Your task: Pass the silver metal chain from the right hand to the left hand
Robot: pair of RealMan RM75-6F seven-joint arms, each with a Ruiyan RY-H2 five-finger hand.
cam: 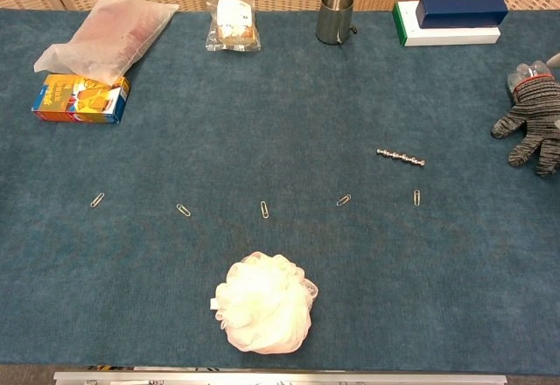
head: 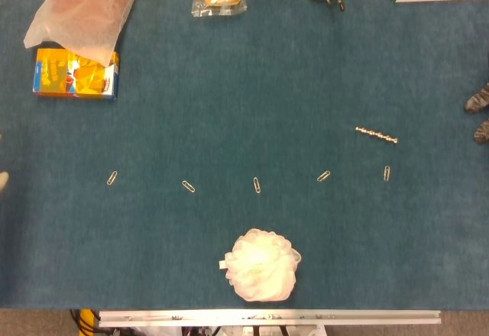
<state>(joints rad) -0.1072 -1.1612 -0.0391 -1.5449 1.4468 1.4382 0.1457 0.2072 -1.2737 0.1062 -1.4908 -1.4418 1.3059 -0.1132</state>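
Observation:
The silver metal chain (head: 376, 134) lies stretched out straight on the blue cloth, right of centre; the chest view shows the chain (cam: 401, 157) too. My right hand (cam: 532, 126), over a grey knit glove, hangs at the table's right edge with fingers apart and nothing in it, well to the right of the chain. In the head view only the tips of the glove show. Just a pale sliver of my left hand (head: 3, 180) shows at the far left edge, far from the chain.
Several paper clips (cam: 264, 209) lie in a row across the middle. A white bath pouf (cam: 265, 303) sits near the front. At the back stand an orange box (cam: 80, 98), a plastic bag (cam: 105, 37), a snack packet (cam: 234, 24), a metal cup (cam: 336, 16) and a blue-white box (cam: 453, 18).

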